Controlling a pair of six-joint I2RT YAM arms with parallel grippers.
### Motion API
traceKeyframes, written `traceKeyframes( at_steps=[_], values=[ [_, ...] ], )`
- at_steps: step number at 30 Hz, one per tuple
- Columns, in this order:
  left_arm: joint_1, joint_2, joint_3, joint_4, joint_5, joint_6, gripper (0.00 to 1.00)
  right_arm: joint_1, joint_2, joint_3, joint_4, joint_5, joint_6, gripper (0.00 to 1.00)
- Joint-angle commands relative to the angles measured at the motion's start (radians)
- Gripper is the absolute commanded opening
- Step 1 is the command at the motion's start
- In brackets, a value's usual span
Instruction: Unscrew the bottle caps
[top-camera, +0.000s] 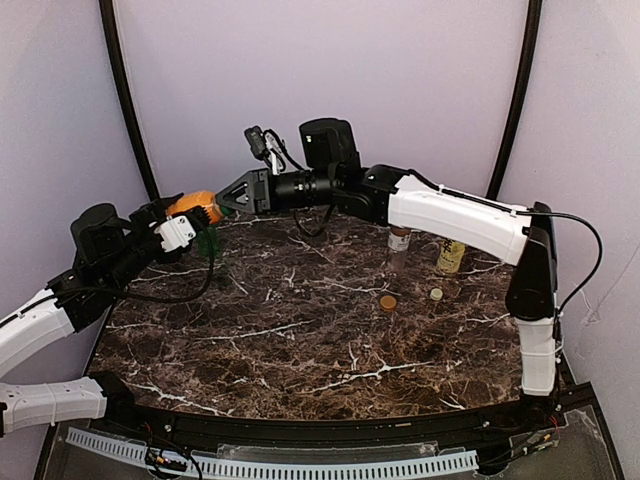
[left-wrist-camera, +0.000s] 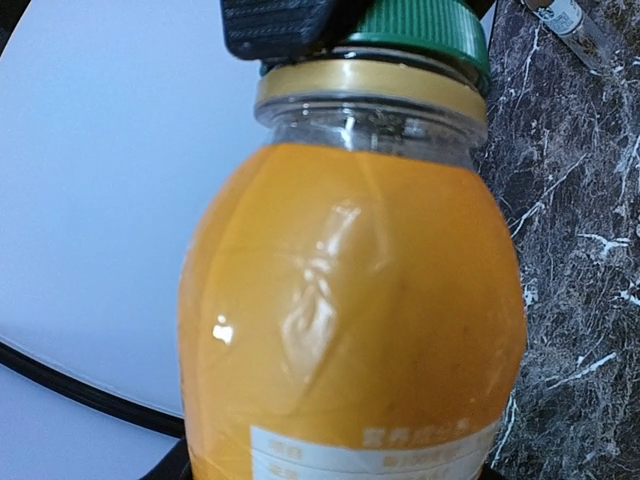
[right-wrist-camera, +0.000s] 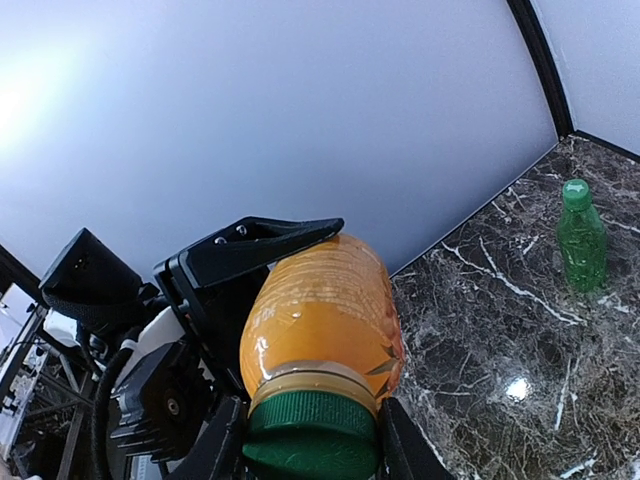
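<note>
Small label text (left-wrist-camera: 375, 447) on orange bottle (left-wrist-camera: 350, 320) is illegible.

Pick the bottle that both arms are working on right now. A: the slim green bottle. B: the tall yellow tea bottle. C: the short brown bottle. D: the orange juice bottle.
D: the left fingers grip the orange juice bottle around its body, and the right fingers sit on either side of its green cap.

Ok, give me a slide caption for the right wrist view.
Right hand clamps the green cap of the orange juice bottle held by the left hand.
</note>
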Motion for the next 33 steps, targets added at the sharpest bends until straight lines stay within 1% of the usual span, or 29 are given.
traceKeyframes(
  at_steps=[1, 2, 3, 4, 5, 7, 8, 9, 10, 13, 17, 20, 22, 26, 30, 32, 33],
  values=[
    [-0.005, -0.013, 0.030, -0.075, 0.046, -0.110, 0.06, 0.012, -0.011, 0.005, 0.003, -0.144, -0.157, 0.00],
    [-0.005, -0.014, 0.052, -0.113, 0.095, -0.145, 0.06, 0.019, -0.018, 0.003, -0.020, -0.152, -0.225, 0.00],
    [-0.005, -0.017, 0.072, -0.191, 0.125, -0.163, 0.06, 0.030, -0.030, 0.001, -0.049, -0.143, -0.306, 0.00],
    [-0.005, -0.018, 0.082, -0.231, 0.200, -0.204, 0.06, 0.043, -0.042, -0.002, -0.087, -0.123, -0.395, 0.00],
    [-0.005, -0.019, 0.102, -0.306, 0.236, -0.241, 0.05, 0.058, -0.056, -0.010, -0.123, -0.100, -0.493, 0.00],
    [-0.005, -0.018, 0.127, -0.404, 0.380, -0.282, 0.04, 0.093, -0.090, -0.045, -0.178, -0.050, -0.696, 0.00],
    [-0.005, -0.018, 0.134, -0.432, 0.414, -0.289, 0.04, 0.105, -0.110, -0.072, -0.191, -0.035, -0.801, 0.00],
    [-0.005, -0.017, 0.145, -0.483, 0.476, -0.307, 0.04, 0.116, -0.130, -0.101, -0.196, -0.025, -0.870, 0.00],
    [-0.005, -0.016, 0.150, -0.527, 0.502, -0.312, 0.04, 0.126, -0.148, -0.131, -0.196, -0.009, -0.935, 0.00],
    [-0.005, -0.015, 0.175, -0.596, 0.626, -0.340, 0.04, 0.159, -0.184, -0.190, -0.207, 0.082, -1.101, 0.00],
    [-0.006, -0.010, 0.199, -0.676, 0.730, -0.361, 0.04, 0.199, -0.194, -0.223, -0.240, 0.159, -1.288, 0.00],
    [-0.005, -0.011, 0.207, -0.706, 0.760, -0.363, 0.04, 0.216, -0.201, -0.260, -0.237, 0.191, -1.388, 0.00],
    [-0.005, -0.015, 0.206, -0.712, 0.769, -0.364, 0.04, 0.222, -0.206, -0.282, -0.232, 0.199, -1.448, 0.00],
    [-0.005, -0.018, 0.205, -0.713, 0.778, -0.366, 0.04, 0.228, -0.209, -0.293, -0.215, 0.227, -1.493, 0.00],
    [-0.005, -0.023, 0.202, -0.703, 0.767, -0.370, 0.04, 0.230, -0.211, -0.288, -0.197, 0.259, -1.499, 0.24],
    [-0.005, -0.026, 0.200, -0.698, 0.760, -0.370, 0.03, 0.230, -0.217, -0.292, -0.182, 0.261, -1.493, 0.39],
    [-0.005, -0.028, 0.199, -0.695, 0.758, -0.370, 0.04, 0.228, -0.221, -0.298, -0.169, 0.263, -1.487, 0.49]
  ],
)
